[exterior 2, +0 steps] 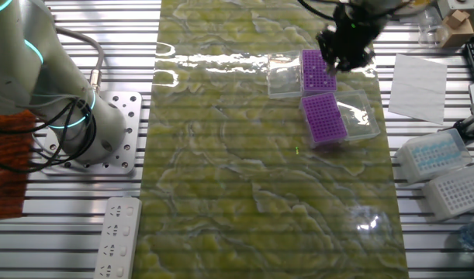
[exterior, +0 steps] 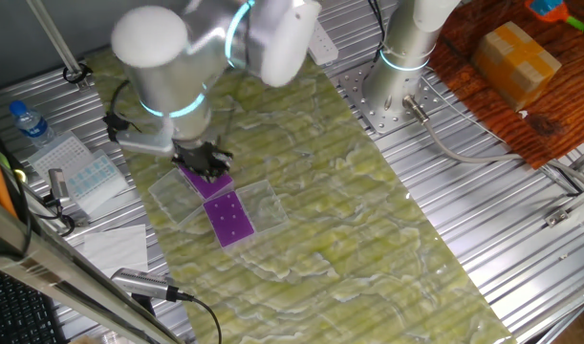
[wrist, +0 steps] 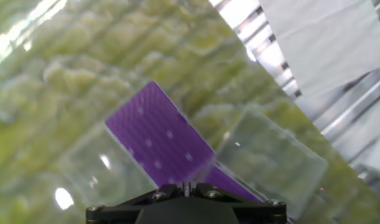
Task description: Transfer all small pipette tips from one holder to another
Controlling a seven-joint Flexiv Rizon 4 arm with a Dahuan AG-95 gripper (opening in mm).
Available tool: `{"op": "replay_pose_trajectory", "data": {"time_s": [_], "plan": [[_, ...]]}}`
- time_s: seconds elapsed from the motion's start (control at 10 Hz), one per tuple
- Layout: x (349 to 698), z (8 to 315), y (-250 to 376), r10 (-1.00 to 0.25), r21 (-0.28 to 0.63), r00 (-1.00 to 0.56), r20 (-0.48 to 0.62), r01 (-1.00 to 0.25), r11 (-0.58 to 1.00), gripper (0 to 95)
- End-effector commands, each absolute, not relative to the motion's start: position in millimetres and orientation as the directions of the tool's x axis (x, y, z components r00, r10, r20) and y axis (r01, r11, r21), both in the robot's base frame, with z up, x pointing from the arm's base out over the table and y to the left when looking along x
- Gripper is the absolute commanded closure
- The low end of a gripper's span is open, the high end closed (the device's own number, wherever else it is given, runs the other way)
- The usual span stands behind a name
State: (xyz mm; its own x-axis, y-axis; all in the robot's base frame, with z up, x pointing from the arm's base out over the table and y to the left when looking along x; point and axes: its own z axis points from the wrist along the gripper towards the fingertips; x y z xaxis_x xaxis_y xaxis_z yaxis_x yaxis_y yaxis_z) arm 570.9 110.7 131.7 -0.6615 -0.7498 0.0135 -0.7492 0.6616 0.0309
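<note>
Nearest the hand camera, the black body of the tool [wrist: 186,208] fills the bottom edge of the frame; its fingers look drawn together at a narrow seam, though whether they pinch anything cannot be told from any view. Just beyond it lies a purple plate [wrist: 160,138] studded with rows of holes, and the small pipette tips [wrist: 169,134] show as a few scattered pale dots across that plate. A clear plastic lid [wrist: 273,165] opens out to the right of the plate, and another clear wall [wrist: 93,168] stands at its left. Under them spreads a yellow-green marbled mat [wrist: 65,74], and farther off, at the upper right, a white sheet of paper [wrist: 326,37] rests on the ribbed metal table [wrist: 348,115].

From the other fixed view, the tool [exterior 2: 339,63] hangs right over a second purple plate [exterior 2: 317,70], beside the first one [exterior 2: 325,118]; both sit in clear open boxes touching one another. White and blue tip boxes [exterior 2: 442,170] sit near the table's right edge.

From one fixed view, the arm's pale elbow [exterior: 162,57] looms above the tool [exterior: 205,164], with the purple plates just below it. Well apart, at the far corner, a yellow block [exterior: 516,53] rests on a wooden board [exterior: 521,105], and a water bottle [exterior: 29,122] lies at the left.
</note>
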Motion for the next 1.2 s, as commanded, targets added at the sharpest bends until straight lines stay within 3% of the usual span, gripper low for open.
{"op": "replay_pose_trajectory", "data": {"time_s": [0.1,1.2], "plan": [[571,120,139,-0.703,0.028,-0.711,-0.003,-0.703,0.711,95.0],[572,89,180,-0.637,0.004,-0.769,-0.053,-0.638,0.77,95.0]]}}
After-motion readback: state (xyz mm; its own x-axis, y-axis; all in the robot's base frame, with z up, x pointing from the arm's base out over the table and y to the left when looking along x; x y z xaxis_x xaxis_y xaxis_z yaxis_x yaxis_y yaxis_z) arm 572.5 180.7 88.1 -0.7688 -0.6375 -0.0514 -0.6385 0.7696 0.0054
